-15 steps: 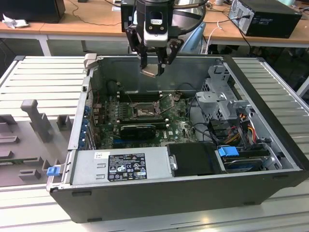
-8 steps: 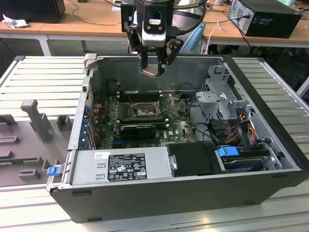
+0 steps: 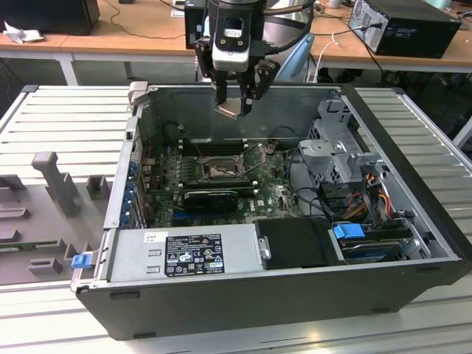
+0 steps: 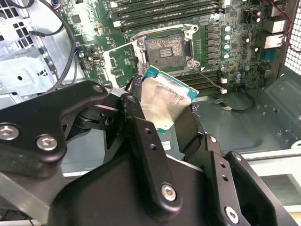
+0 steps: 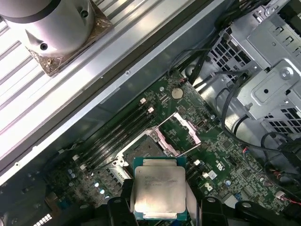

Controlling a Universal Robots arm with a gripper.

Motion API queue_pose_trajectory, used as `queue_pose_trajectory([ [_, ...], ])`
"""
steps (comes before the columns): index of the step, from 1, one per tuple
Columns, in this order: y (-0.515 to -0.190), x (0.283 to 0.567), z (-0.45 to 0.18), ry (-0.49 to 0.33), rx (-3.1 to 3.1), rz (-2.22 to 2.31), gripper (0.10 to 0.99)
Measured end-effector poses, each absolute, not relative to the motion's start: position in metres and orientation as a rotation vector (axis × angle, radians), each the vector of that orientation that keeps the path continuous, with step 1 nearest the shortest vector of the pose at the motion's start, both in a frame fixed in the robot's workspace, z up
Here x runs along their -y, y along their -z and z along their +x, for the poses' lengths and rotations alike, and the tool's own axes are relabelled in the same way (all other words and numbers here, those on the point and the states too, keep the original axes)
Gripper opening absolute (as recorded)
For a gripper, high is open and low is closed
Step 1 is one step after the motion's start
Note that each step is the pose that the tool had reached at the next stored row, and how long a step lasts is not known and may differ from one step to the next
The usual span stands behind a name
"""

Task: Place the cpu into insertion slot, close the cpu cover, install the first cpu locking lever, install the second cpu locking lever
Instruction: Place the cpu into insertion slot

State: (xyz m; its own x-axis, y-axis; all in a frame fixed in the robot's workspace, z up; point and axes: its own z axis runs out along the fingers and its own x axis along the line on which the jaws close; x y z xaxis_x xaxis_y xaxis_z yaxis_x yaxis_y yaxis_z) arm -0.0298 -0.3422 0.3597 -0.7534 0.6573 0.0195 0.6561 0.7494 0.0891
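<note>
Black jaws pinch the small square silver-topped cpu [image 4: 162, 101] between them, well above the uncovered dark square insertion slot [image 4: 164, 47].

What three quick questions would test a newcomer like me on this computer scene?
1. True or false: the cpu already sits in the insertion slot.
2. What holds the cpu? A) a person's hand B) the gripper C) nothing, it lies on the table
3. Fill in: the green motherboard lies inside an open computer ____.

Key: 1 false; 2 B; 3 case.
</note>
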Motion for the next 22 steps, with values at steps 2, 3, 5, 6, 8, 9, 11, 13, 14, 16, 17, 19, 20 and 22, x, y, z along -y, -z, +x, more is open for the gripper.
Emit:
queue_pose_trajectory([
  [2, -0.3597, 0.3422, -0.0298, -0.141, -2.916, 1.122, 0.525],
  [3, -0.3597, 0.3422, -0.0298, -0.141, -2.914, 1.128, 0.525],
  [5, -0.3596, 0.3422, -0.0298, -0.141, -2.905, 1.149, 0.525],
  [6, -0.3596, 0.3422, -0.0298, -0.141, -2.9, 1.16, 0.525],
  [8, -0.3596, 0.3422, -0.0298, -0.141, -2.894, 1.174, 0.525],
  [9, -0.3596, 0.3422, -0.0298, -0.141, -2.891, 1.181, 0.525],
  [11, -0.3595, 0.3422, -0.0298, -0.14, -2.874, 1.217, 0.525],
  [13, -0.3595, 0.3422, -0.0298, -0.14, -2.857, 1.254, 0.525],
  [14, -0.3594, 0.3422, -0.0298, -0.139, -2.848, 1.273, 0.525],
  [16, -0.3594, 0.3422, -0.0298, -0.139, -2.841, 1.288, 0.525],
  [17, -0.3594, 0.3422, -0.0298, -0.139, -2.836, 1.298, 0.525],
  [19, -0.3594, 0.3422, -0.03, -0.139, -2.833, 1.305, 0.525],
  [20, -0.3594, 0.3422, -0.03, -0.139, -2.832, 1.307, 0.525],
  [22, -0.3594, 0.3422, -0.03, -0.139, -2.829, 1.313, 0.525],
])
